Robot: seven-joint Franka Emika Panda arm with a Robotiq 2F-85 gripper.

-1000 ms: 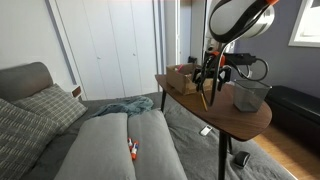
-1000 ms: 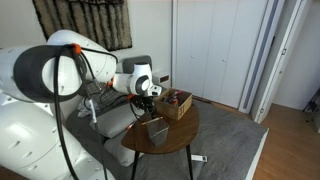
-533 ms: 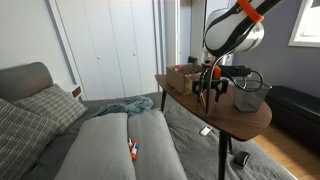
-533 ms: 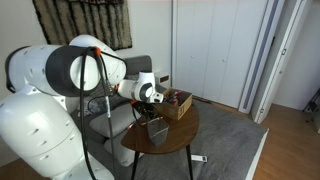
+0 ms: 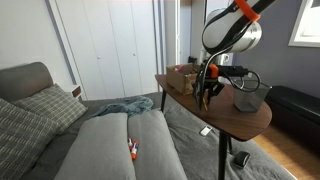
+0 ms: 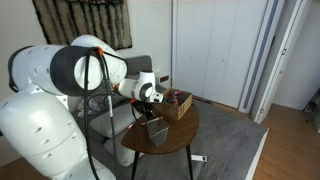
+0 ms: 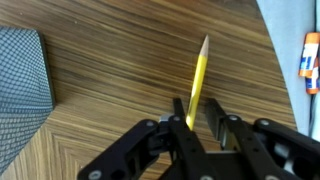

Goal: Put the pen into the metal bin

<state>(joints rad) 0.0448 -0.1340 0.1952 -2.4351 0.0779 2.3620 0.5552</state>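
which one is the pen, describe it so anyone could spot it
Look at the round wooden table beside the grey sofa. Above its top, the tool is closing on the pen: a thin, straight yellow stick with a pointed tip, unlike the dark mesh metal bin nearby.

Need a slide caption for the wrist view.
Gripper closing on the yellow pen above the wooden table, the metal bin at the frame's left.

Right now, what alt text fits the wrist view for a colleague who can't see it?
The gripper is closing on the pen between its fingers, tip pointing away over the wooden table. The metal bin sits at the left edge of the view.
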